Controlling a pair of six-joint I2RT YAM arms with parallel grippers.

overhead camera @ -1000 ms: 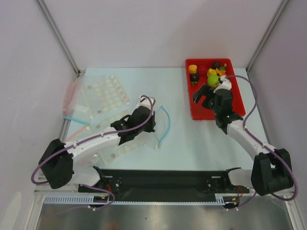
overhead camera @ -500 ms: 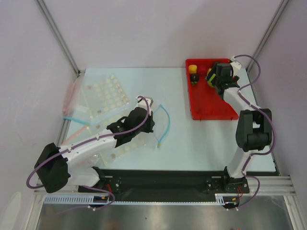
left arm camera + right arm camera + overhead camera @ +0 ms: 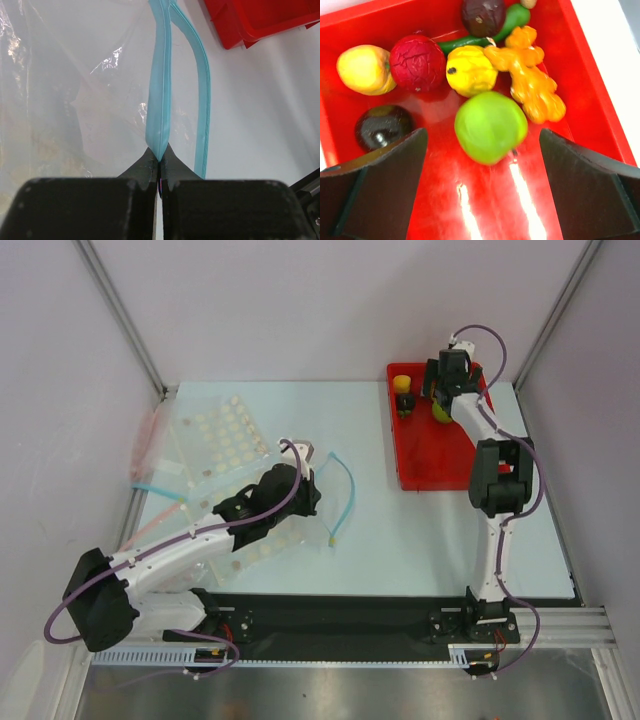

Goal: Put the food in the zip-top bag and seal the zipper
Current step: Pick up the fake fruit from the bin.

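The food lies heaped at the far end of the red tray (image 3: 432,465); judging by the clear plastic, none is in the bag yet. A green apple (image 3: 490,127) sits alone just on the near side of the heap. Behind it are an orange bunch (image 3: 530,80), a yellow piece (image 3: 470,70), a red ball (image 3: 417,62), a green chili (image 3: 512,20) and 2 dark balls.

The bag (image 3: 90,100), clear and floppy, lies on the table well left of the tray. Its light-blue zipper (image 3: 159,90) is open: 1 strip is lifted, and the other curves away on the side toward the tray.

In the last second the right arm has swung from the near half of the tray out to its far end. The right gripper (image 3: 482,137) now hangs over the apple with its jaws spread wide, 1 finger on each side of it, and no contact shows.

The left gripper (image 3: 159,159) has barely shifted, still left of the tray. It is pinched tight on the lifted zipper strip.

This looks like the start of the first pick. The apple appears to be the target, and the bag mouth is held ready. Filling and sealing both remain to be done.
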